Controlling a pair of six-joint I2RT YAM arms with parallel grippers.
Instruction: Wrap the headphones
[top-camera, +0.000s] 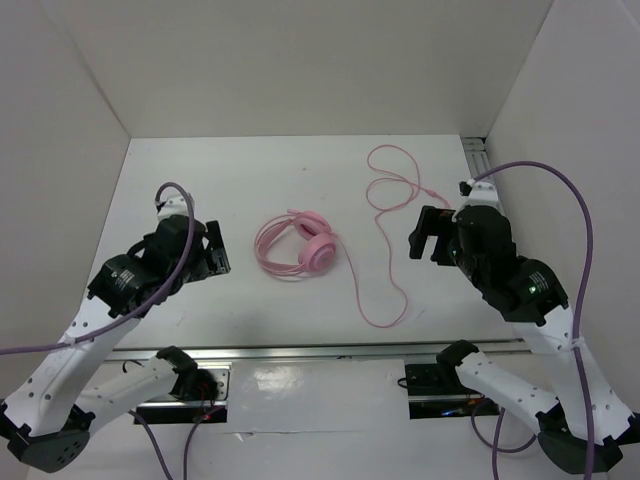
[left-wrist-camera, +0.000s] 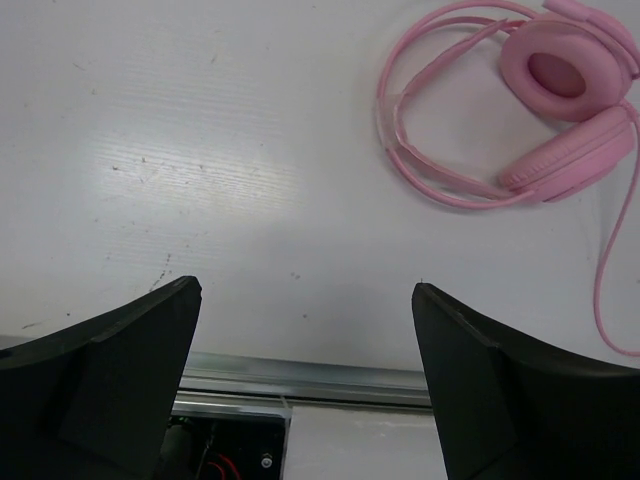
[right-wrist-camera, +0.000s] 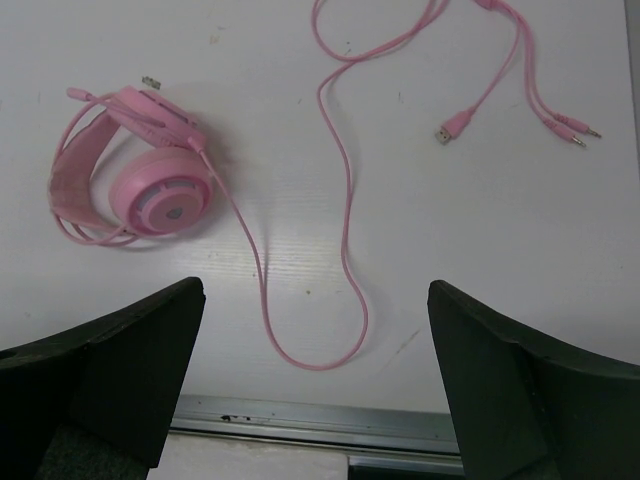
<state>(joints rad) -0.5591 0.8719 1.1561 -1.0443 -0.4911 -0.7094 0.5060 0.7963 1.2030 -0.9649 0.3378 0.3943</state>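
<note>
**Position.** The headphones (top-camera: 298, 247) lie flat on the table (top-camera: 200, 180) between the two arms. They are ahead and to the right of the left gripper (top-camera: 215, 250), and ahead and to the left of the right gripper (top-camera: 425, 235). The cable (right-wrist-camera: 347, 240) runs out from one of the ear cups (left-wrist-camera: 555, 75). It curves in a loose loop close in front of the right gripper, then trails away beyond it to a USB plug (right-wrist-camera: 455, 127) and two jack plugs (right-wrist-camera: 570, 128).

**End effectors.** Both grippers stand with fingers spread wide and carry nothing. Neither touches the headphones or the cable.

**Handling, as judged.**
- The set looks light and likely to slide on the smooth table if pushed.
- The padded cups will give under pressure.
- The thin double headband (left-wrist-camera: 420, 130) is springy and the more fragile part.
- The cable is limp, thin and lies flat, so it is hard to pinch. The near loop is the easiest place to take it.
- A cup, gripped across its rim, is the soundest hold for steadying.

**Clearance.**
- Bare table surrounds the headphones on all sides.
- A metal rail (top-camera: 330, 350) marks the table edge just behind both grippers.
- An enclosure wall (top-camera: 560, 90) stands close outboard of the right gripper, limiting any swing that way.
</note>
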